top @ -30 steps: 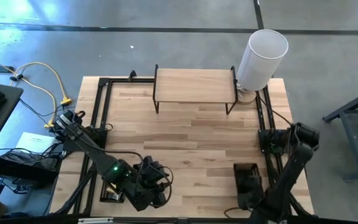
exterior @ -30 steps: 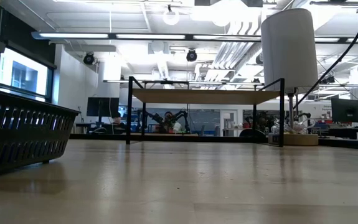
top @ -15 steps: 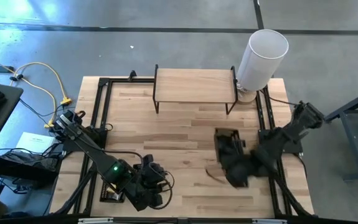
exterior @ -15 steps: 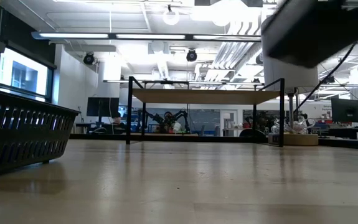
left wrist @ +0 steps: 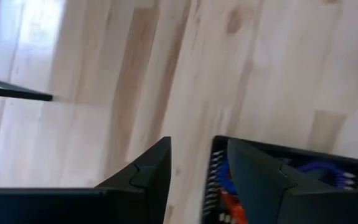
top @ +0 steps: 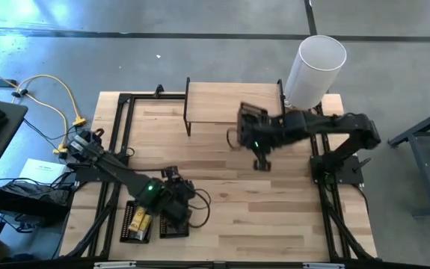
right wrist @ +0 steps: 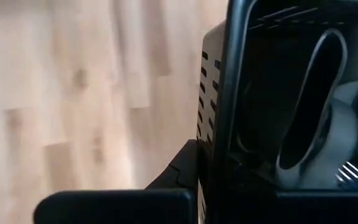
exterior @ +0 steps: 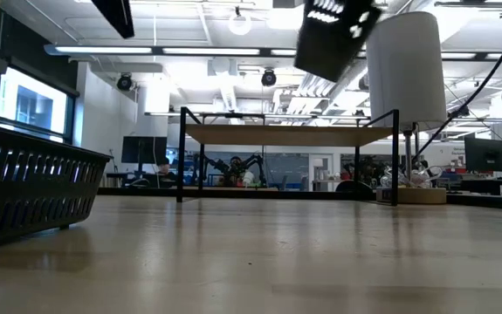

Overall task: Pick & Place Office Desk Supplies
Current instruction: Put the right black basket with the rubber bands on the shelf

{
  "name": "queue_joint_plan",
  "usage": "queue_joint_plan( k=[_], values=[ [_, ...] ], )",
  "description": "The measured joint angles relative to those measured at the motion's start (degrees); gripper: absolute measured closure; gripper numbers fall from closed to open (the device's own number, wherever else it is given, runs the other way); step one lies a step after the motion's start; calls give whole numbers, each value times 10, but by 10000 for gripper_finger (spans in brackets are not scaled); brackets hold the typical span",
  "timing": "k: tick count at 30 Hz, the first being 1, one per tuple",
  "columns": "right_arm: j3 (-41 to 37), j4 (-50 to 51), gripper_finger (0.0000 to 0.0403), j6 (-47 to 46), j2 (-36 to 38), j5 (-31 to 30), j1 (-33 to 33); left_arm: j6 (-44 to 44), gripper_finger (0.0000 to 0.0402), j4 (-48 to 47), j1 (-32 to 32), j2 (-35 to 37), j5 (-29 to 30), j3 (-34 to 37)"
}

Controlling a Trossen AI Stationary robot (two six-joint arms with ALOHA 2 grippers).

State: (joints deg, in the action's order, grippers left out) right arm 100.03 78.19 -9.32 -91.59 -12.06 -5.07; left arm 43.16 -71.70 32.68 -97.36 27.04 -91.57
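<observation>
Change: the right arm has swung the black rectangular mesh tray (top: 250, 119) off the near-right of the light wooden worktop (top: 222, 187). It is now in the air at the far side, just in front of the wooden shelf riser (top: 222, 101) and near the tall white cylinder (top: 315, 67). The low view confirms the tray is well clear of the surface.

The right gripper (right wrist: 213, 165) has its jaws clamped on that tray's side wall.

The left gripper (left wrist: 194, 168) has pulled back a little, so the two black mesh trays at the near-left are uncovered from above. Its jaws are apart and hover well above the inner near-left tray (top: 172, 226). We see no firm grip on it.

We read this as a container being repositioned, not items being sorted. No supply is in either gripper.

Containers:
- Outer near-left tray (top: 127, 233): small yellow oblong packets (top: 140, 221) lie inside.
- Inner near-left tray, through the left wrist view: thin blue loops (left wrist: 319, 168) and red-orange loops (left wrist: 225, 199) lie in it.
- Carried tray: the right wrist view shows a dark oval ring (right wrist: 309, 106) inside. We cannot tell what it is.

So the visible supplies are all in trays. None lie loose on the worktop as far as we can see.
</observation>
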Motion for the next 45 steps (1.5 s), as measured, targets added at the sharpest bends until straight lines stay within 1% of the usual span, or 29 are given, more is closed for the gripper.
queue_joint_plan(
  k=[3, 7, 10, 12, 16, 23, 30, 36, 43, 45],
  values=[
    [52, 16, 400, 55, -35, -10, 49, -30, 252, -13, -24, 0, -20, 0],
    [136, 51, 400, 122, -108, -15, 98, -73, 252, -28, -56, 6, -43, 0],
    [190, 98, 400, 150, -161, -29, 132, -99, 252, -34, -77, 9, -44, 0],
    [206, 117, 400, 152, -186, -26, 157, -113, 252, -36, -89, 9, -45, 0],
    [199, 117, 400, 147, -197, 3, 198, -134, 252, -41, -104, 10, -48, 0],
    [199, 118, 400, 158, -195, -12, 231, -149, 252, -58, -113, 10, -48, 0],
    [191, 118, 400, 203, -195, -12, 239, -150, 252, -78, -116, 10, -48, 0],
    [121, 119, 400, 204, -189, -11, 252, -150, 252, -89, -116, 10, -48, 0],
    [35, 115, 400, 204, -145, -8, 266, -151, 252, -91, -121, 10, -44, 0],
    [15, 111, 400, 217, -132, 0, 267, -154, 252, -90, -125, 10, -44, 0]
  ],
)
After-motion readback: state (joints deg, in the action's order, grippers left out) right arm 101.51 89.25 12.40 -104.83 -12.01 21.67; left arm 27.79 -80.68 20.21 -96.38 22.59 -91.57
